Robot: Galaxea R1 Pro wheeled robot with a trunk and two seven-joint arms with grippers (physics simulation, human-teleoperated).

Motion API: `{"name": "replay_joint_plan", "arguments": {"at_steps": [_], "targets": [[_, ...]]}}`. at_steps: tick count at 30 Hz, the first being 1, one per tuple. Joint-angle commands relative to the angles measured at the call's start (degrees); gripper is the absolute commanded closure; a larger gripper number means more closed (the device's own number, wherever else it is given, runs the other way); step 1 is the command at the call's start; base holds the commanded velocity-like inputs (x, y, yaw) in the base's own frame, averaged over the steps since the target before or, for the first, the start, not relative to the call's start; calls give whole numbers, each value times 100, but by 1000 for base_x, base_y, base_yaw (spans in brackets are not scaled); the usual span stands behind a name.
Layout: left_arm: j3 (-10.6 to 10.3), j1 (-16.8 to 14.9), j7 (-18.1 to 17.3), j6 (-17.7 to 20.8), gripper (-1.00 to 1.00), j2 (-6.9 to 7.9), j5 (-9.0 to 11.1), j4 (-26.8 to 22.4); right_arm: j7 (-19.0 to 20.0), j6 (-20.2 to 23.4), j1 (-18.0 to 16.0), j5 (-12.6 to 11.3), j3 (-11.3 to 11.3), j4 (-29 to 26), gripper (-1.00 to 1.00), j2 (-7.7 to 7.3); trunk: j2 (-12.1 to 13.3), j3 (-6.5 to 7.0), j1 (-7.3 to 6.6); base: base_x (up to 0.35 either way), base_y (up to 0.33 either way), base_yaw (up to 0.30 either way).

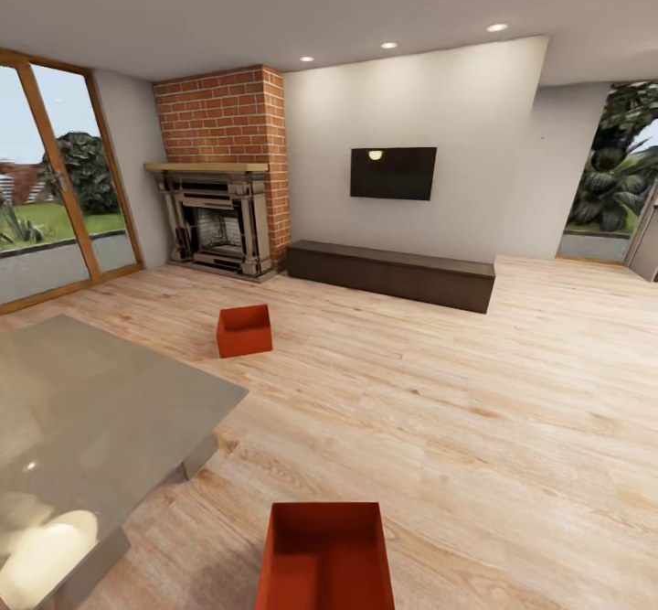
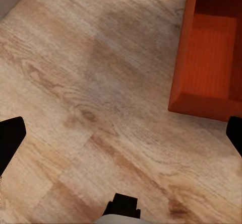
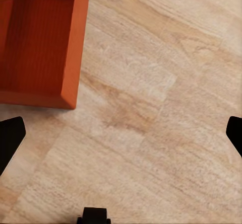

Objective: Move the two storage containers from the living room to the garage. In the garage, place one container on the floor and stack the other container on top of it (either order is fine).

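**Nearer bin sits dead ahead, between two empty grippers**

From the head view, one red-orange storage container (image 1: pixel 325 560) lies on the light wood plank floor (image 1: pixel 475 409) right at the robot's feet, its long axis running straight away from the robot. The second container (image 1: pixel 244 330) stands farther off, toward the brick fireplace (image 1: pixel 219 226), past the corner of the grey low table (image 1: pixel 100 409). A dark bench (image 1: pixel 393 273) and a wall television (image 1: pixel 393 173) close the far side of the living room.

In the left wrist view, the left gripper (image 2: pixel 121 136) hangs over bare planks, fingertips spread wide to the frame edges, holding nothing. The near container (image 2: pixel 212 53) shows its corner and open inside just beyond one fingertip.

In the right wrist view, the right gripper (image 3: pixel 121 133) is likewise fully spread and empty above the floor, with the same container (image 3: pixel 43 43) at the opposite side.

So, as I judge it, the bin lies between the two arms, about equally near each; grasping it likely means both grippers closing inward on its long side walls.
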Motion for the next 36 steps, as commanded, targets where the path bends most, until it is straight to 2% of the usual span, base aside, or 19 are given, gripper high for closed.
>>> {"name": "replay_joint_plan", "arguments": {"at_steps": [1, 18, 36], "targets": [[27, 1, 3, -8, -100, -6, -34, -6, 3, -13, -3, 57, 0, 2, -100, -2, -2, -5, 3, 231, 113, 0], [27, 1, 3, -7, -100, -6, -34, -5, 3, -13, -3, 57, 0, 2, -100, -2, -2, -5, 3, 94, 15, 0], [9, 2, -20, -19, -100, -30, -36, -7, 6, -13, -3, 40, -11, 2, -100, 1, -2, -27, 3, 5, 0, 0]]}}
